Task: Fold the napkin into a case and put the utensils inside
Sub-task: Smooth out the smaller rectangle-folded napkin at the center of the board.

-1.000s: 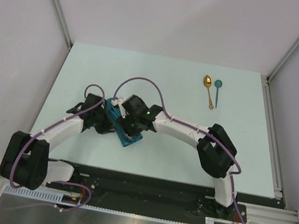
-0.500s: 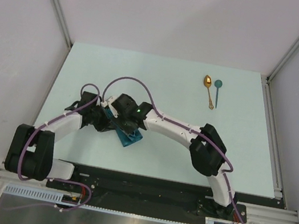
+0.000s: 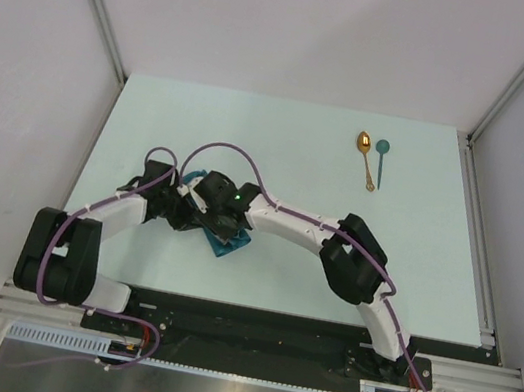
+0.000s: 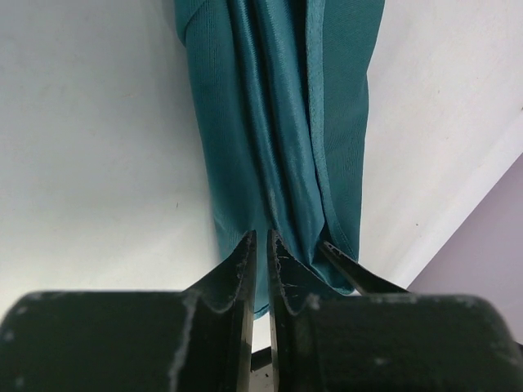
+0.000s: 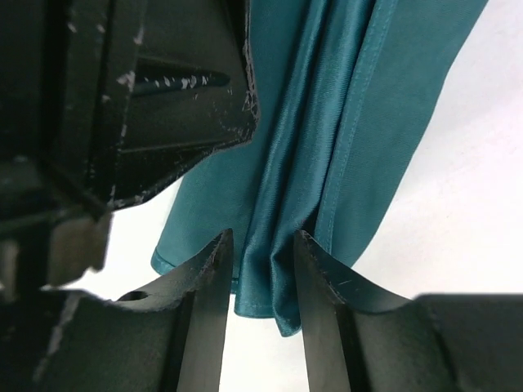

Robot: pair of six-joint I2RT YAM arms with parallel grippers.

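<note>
- The right arm has shifted a little to the left since a second ago. The two wrists are drawn closer together over the cloth, and the left arm's elbow has come forward from the near edge.
- The napkin (image 3: 231,242) lies left of centre on the counter (image 3: 280,149), toward the near side, gathered into a narrow folded strip. From above its near-right and far-left ends show beyond the wrists.
- In the left wrist view, the left pincer (image 4: 260,245) has its jaws almost together, pinching a raised pleat of the napkin (image 4: 278,122) at the strip's end. Long shiny creases run away from the fingers along the cloth.
- In its own view, the right pincer (image 5: 261,245) is partly open around a thicker bunch of the napkin (image 5: 343,122). Its jaws stand a little apart, with folded layers filling the gap between them.
- The black body of the left pincer shows just beside the cloth in the upper left of the right wrist view, so the two pincers sit close together.
- The gold spoon (image 3: 367,161) and the teal spoon (image 3: 381,162) lie side by side at the far right of the counter, bowls toward the far edge, well apart from the napkin and both arms.
</note>
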